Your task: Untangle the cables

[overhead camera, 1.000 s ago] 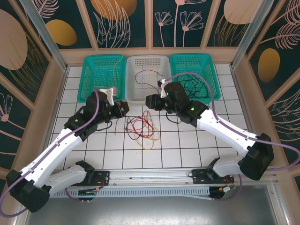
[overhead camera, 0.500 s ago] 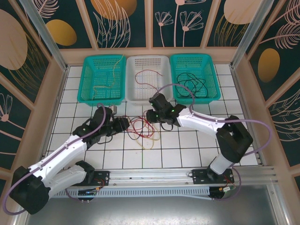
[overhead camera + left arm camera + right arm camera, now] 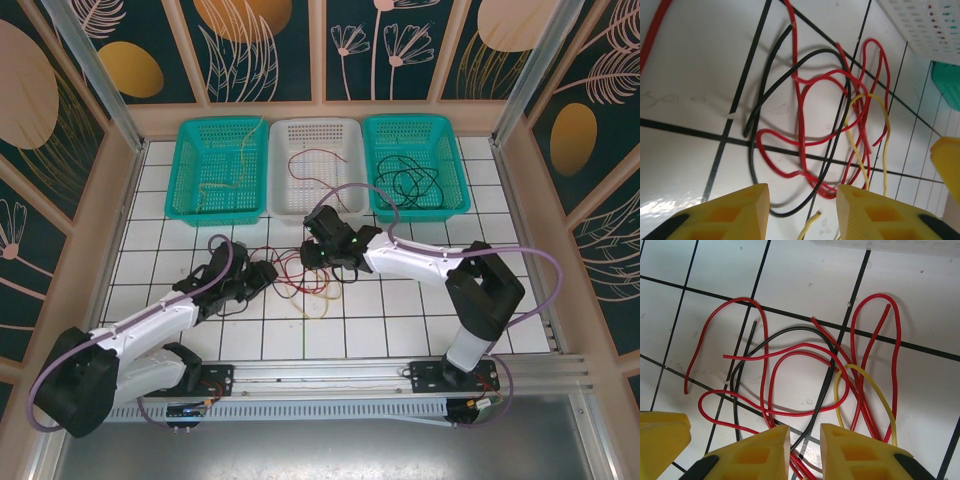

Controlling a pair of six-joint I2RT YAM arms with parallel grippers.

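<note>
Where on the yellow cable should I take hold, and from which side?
Probably the yellow cable by what looks like its loose tip, at a slant with the left end effector. That tip lies flat on bare table between its open fingers, with no red strand over it. The yellow arch further in is crossed by red cables, so a grip there would likely snag them.
</note>
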